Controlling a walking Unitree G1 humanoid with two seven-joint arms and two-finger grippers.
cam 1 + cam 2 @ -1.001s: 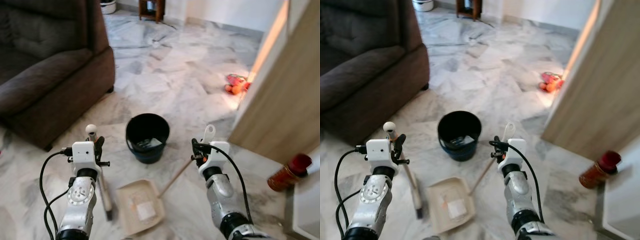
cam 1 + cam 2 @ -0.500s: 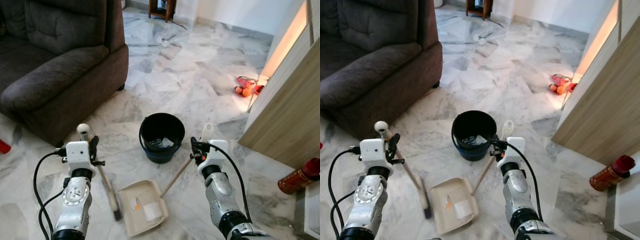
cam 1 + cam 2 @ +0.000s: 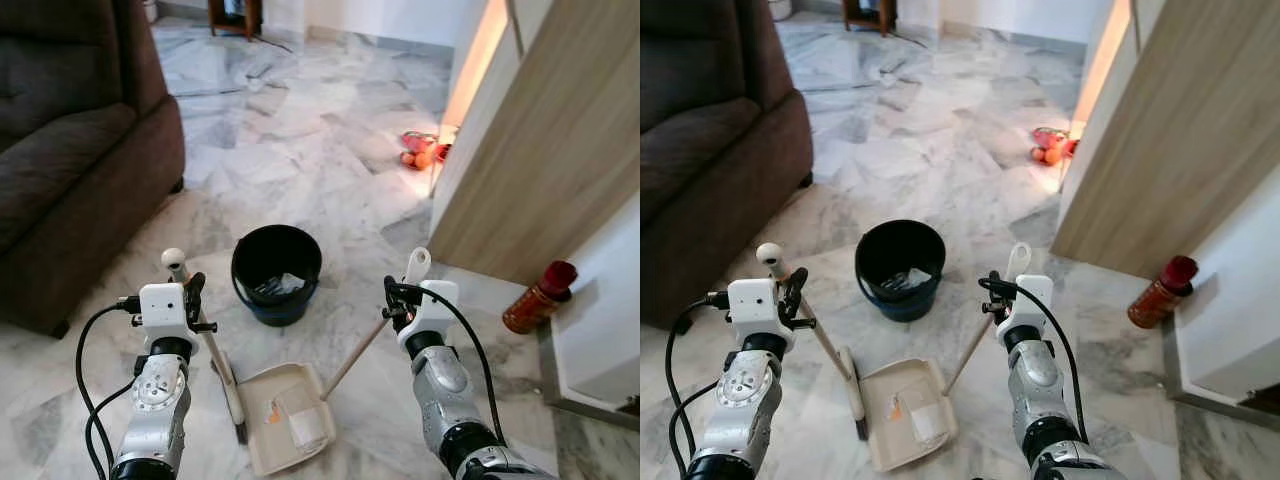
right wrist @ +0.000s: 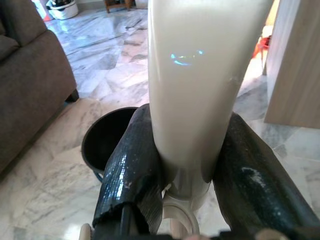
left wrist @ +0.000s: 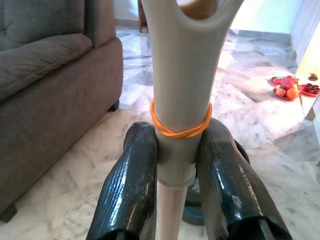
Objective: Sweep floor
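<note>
A marble floor (image 3: 330, 170) runs between a dark sofa (image 3: 70, 170) and a wooden panel (image 3: 540, 170). The left gripper (image 5: 175, 165) clamps the broom (image 3: 208, 350), whose head rests on the floor at the dustpan's (image 3: 285, 415) left edge. The right gripper (image 4: 192, 165) pinches the dustpan handle (image 3: 365, 340). Paper scraps (image 3: 300, 425) lie in the pan. A black bucket (image 3: 276, 272) stands just beyond it.

The bucket (image 3: 276, 272) stands ahead of the dustpan (image 3: 288, 418), the sofa (image 3: 70, 150) to its left, a cabinet (image 3: 540, 140) to the right
</note>
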